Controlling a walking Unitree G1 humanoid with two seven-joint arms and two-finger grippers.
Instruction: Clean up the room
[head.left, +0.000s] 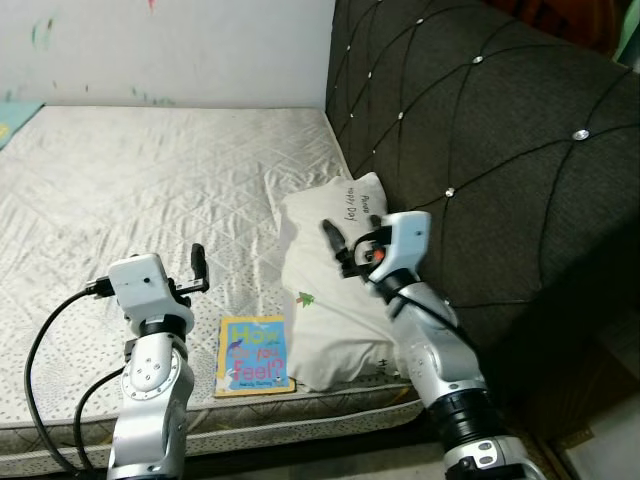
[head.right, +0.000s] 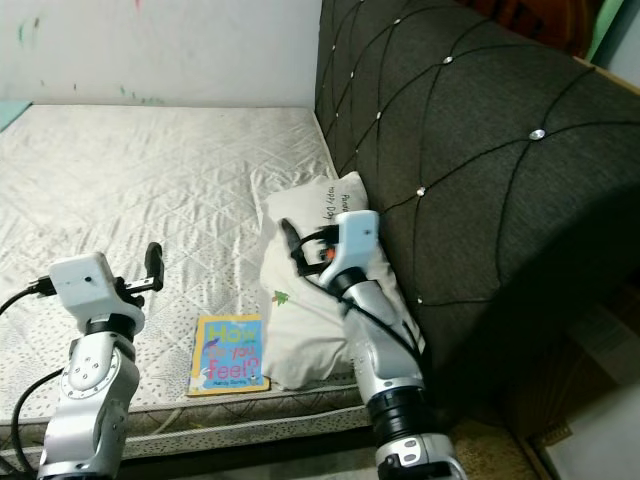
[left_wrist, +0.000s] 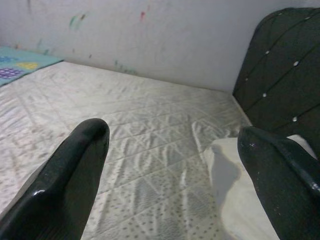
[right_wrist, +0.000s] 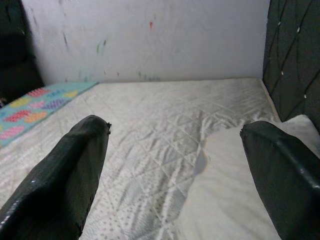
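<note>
Near the mattress's (head.left: 150, 180) front edge: a book (head.left: 254, 354) lying flat, touching a white pillow (head.left: 325, 300) by the headboard (head.left: 480, 150). Along the left gripper (left_wrist: 175, 150): fingers spread wide, nothing held. Along the right gripper (right_wrist: 175, 150): equally open, above the pillow. Best lifted by a free edge.

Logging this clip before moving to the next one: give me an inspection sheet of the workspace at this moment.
Surface: bare quilted mattress, no sheet.
Job's things: white pillow lying against the headboard; picture book flat near the mattress's front edge, beside the pillow.
Clutter: nothing seen on the rest of the mattress.
Grippers: left gripper open above the mattress, empty; right gripper open above the pillow, empty.
Cables: black cables looping from the left arm.
Surroundings: dark tufted headboard on the right; marked white wall behind; colourful mat at the mattress's far left.
</note>
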